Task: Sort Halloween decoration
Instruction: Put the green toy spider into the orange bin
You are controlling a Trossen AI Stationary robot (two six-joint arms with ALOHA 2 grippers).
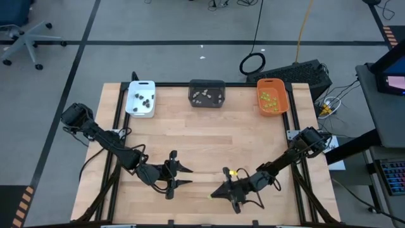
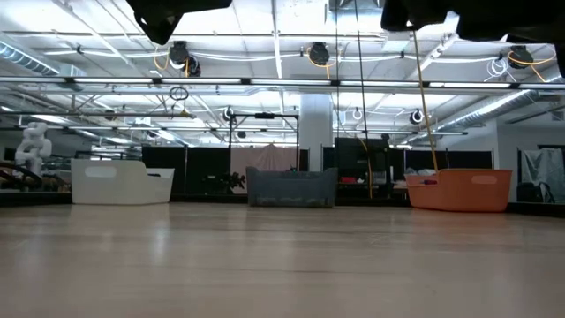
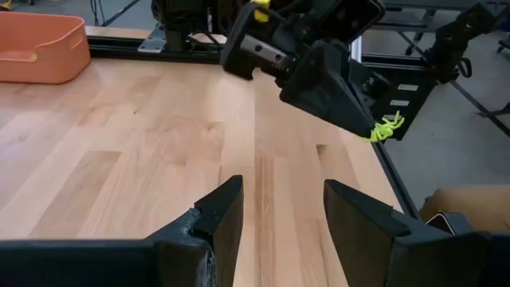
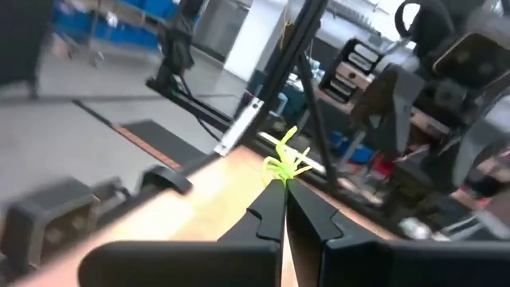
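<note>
So the right gripper is pinched tight on a lime green piece, which sticks out past its fingertips, lifted off the table. Just across from it, the left gripper has its jaws spread apart with nothing between them. Way past both grippers at the far edge, more green pieces sit in the orange tray, dark ones in the white tray, pale ones in the grey tray.
</note>
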